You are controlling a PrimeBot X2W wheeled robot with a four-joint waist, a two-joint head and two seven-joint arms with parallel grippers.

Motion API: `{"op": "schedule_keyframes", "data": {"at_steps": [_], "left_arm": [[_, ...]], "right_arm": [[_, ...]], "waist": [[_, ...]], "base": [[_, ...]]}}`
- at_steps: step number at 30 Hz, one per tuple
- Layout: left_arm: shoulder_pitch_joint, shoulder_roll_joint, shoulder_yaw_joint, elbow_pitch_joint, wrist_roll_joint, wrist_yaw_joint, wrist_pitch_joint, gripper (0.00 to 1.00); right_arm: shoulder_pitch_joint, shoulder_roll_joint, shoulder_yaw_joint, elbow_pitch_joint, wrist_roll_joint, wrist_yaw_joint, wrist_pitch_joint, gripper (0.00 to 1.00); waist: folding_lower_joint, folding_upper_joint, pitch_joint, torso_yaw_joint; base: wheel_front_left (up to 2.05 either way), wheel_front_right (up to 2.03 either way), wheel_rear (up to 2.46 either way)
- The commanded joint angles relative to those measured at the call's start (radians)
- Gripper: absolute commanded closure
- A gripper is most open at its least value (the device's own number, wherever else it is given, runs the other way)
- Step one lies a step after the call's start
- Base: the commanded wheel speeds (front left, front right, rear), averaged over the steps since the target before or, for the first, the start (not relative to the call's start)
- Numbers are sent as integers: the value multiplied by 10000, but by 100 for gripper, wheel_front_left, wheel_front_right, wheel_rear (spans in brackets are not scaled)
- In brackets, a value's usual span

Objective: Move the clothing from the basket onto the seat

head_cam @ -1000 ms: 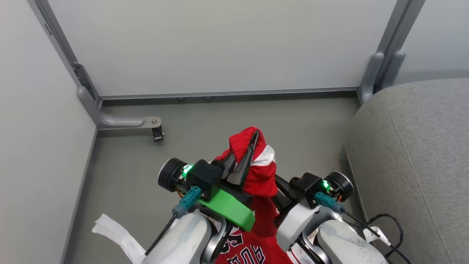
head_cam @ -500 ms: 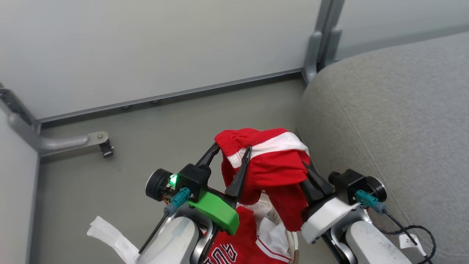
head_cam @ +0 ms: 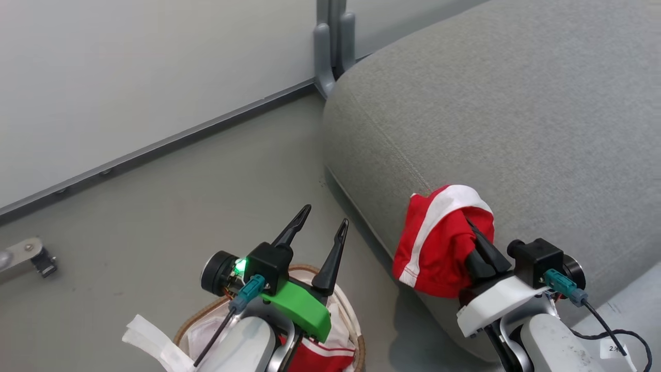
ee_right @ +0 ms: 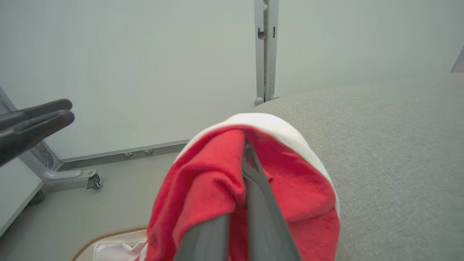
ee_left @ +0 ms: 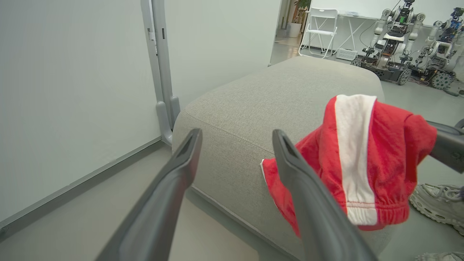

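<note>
My right gripper (head_cam: 472, 230) is shut on a bunched piece of the red clothing (head_cam: 439, 243) with a white stripe, held up against the front edge of the grey seat (head_cam: 490, 129). The right wrist view shows the clothing (ee_right: 203, 188) wrapped around the shut fingers (ee_right: 253, 181). My left gripper (head_cam: 324, 217) stands open and empty over the basket (head_cam: 205, 311), apart from the held cloth. More red jersey (head_cam: 315, 356) with white trim lies in the basket under my left arm. In the left wrist view the clothing (ee_left: 362, 156) hangs right of my open fingers (ee_left: 297, 174).
Pale panel walls with a grey post (head_cam: 330, 46) stand behind the seat. A caster foot (head_cam: 36, 258) sits on the floor at the left. White liner sheet (head_cam: 155, 330) lies inside the basket. A grey shoe (ee_left: 435, 206), a chair (ee_left: 319, 32) and other robots (ee_left: 391, 36) lie beyond the seat.
The head camera has swung right. My left gripper has let go of the red clothing and opened. My right gripper has carried the clothing right, up against the seat's edge.
</note>
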Motion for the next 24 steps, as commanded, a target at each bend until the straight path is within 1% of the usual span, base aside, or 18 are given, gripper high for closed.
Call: {"op": "schedule_keyframes", "data": {"at_steps": [1, 5, 9, 13, 17, 19, 21, 24], "left_arm": [[158, 48, 6, 38, 23, -67, -2, 0], [109, 54, -75, 142, 71, -152, -2, 0], [-196, 54, -155, 380, 204, -215, -2, 0], [-497, 54, -176, 616, 436, -282, -2, 0], [-799, 54, -147, 760, 535, -342, -2, 0], [-963, 51, -157, 770, 469, -384, -2, 0], [-1140, 53, -170, 728, 488, -399, -2, 0], [-1334, 53, -139, 738, 579, -419, -2, 0]], "right_arm": [[9, -83, -33, 35, -62, -14, -48, 100], [-482, -313, -148, 301, -118, -14, -48, 100], [-1566, -785, -278, 592, -244, -14, -48, 100], [-3157, -1405, -372, 941, -479, -14, -48, 100], [-4821, -2033, -555, 1565, -538, -14, -48, 100], [-5594, -2427, -559, 2043, -688, -14, -48, 100], [-6443, -2814, -789, 2549, -899, -14, -48, 100], [-7277, -3215, -1132, 3313, -1268, -14, -47, 100]], "waist": [[0, 99, 336, -732], [0, 99, 643, -749], [0, 99, 1189, -501], [0, 99, 1863, -65], [0, 99, 2530, 456], [0, 99, 2821, 744], [0, 99, 3133, 1043], [0, 99, 3476, 1386]], "base": [[0, 0, 0], [0, 0, 0], [0, 0, 0], [0, 0, 0], [0, 0, 0], [0, 0, 0], [0, 0, 0], [0, 0, 0]]}}
